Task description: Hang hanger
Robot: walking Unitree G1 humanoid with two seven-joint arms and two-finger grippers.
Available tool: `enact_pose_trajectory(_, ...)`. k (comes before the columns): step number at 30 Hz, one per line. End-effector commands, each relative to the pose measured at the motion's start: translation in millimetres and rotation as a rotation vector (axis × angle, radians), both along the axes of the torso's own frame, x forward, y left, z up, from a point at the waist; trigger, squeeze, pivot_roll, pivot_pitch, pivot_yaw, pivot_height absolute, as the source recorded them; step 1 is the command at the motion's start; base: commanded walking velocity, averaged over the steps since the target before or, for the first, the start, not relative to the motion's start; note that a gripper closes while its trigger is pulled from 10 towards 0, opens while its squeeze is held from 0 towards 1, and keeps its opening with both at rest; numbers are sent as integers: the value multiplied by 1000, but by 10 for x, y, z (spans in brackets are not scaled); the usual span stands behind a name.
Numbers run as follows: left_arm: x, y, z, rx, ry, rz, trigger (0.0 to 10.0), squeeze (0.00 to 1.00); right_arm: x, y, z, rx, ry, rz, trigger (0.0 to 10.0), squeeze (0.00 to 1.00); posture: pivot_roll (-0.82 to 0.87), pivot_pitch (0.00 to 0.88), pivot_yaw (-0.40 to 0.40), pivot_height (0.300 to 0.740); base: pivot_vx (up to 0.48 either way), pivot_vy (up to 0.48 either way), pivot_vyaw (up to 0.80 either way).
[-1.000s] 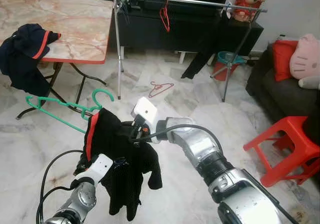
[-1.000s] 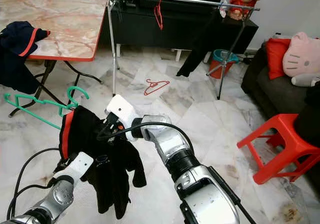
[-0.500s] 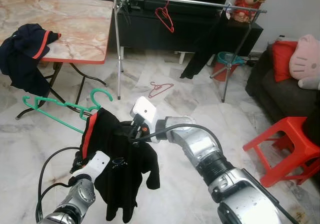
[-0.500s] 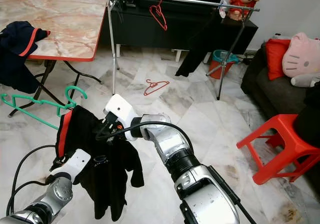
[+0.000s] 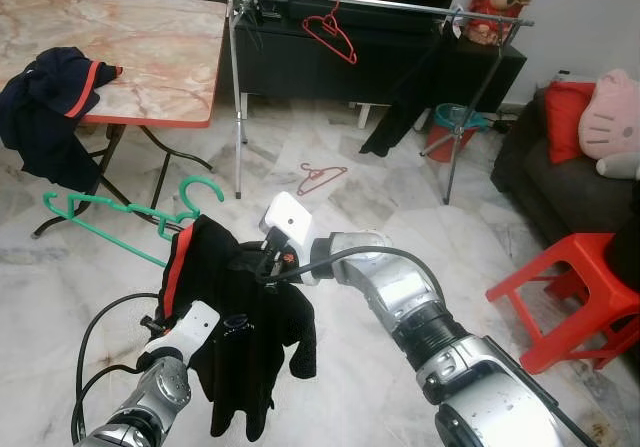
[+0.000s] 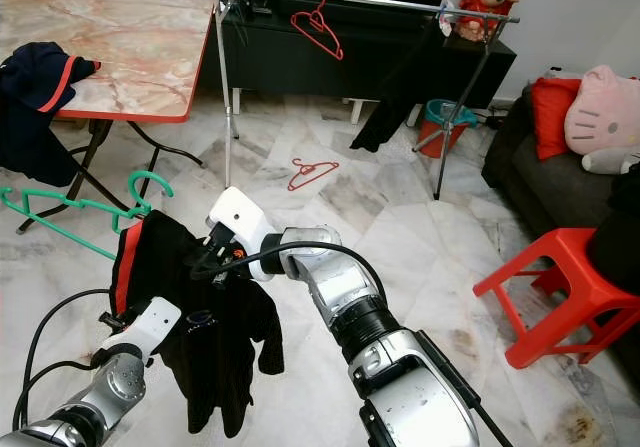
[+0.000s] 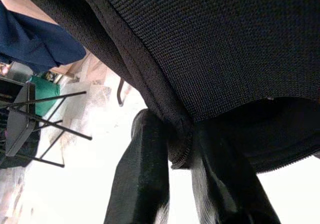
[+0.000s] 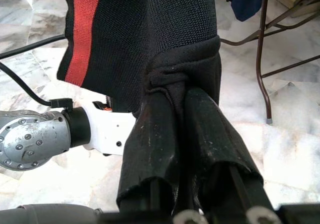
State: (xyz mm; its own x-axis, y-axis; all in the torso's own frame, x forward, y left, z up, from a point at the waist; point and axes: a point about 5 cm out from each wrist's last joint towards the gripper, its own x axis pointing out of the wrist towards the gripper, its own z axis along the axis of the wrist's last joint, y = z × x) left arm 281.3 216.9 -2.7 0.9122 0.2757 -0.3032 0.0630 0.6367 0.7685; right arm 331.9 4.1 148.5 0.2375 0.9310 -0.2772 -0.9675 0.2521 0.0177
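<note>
You are holding a black garment (image 5: 240,317) with a red stripe between both arms, low over the floor. The right gripper (image 8: 182,101) has its fingers clenched on a bunched fold of the cloth, and the left gripper (image 7: 180,144) pinches the hem between its fingers. The green hanger (image 5: 125,212) sticks out past the garment towards the desk (image 5: 130,47), its hook up; one half of it is still outside the cloth.

You seem to be still putting the garment on the hanger, not yet at the rail. The clothes rail (image 5: 400,5) stands well ahead, with a red hanger (image 5: 335,35) on it and another red hanger (image 5: 320,177) lying on the floor before it. Next you need to get the green hanger's free half into the garment without letting the cloth slip.
</note>
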Motion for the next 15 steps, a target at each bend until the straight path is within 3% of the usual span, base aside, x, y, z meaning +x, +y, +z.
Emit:
enact_pose_trajectory(1, 0, -32, -9, -23, 0, 0, 0, 0, -1, -8, 64, 24, -21, 6, 0, 0, -126, 0, -168, 740, 0, 0, 0)
enact_pose_trajectory(15, -40, 36, -35, -165, -15, 135, 0, 0, -9, -19, 43, 20, -11, 2, 0, 0, -128, 0, -166, 740, 0, 0, 0)
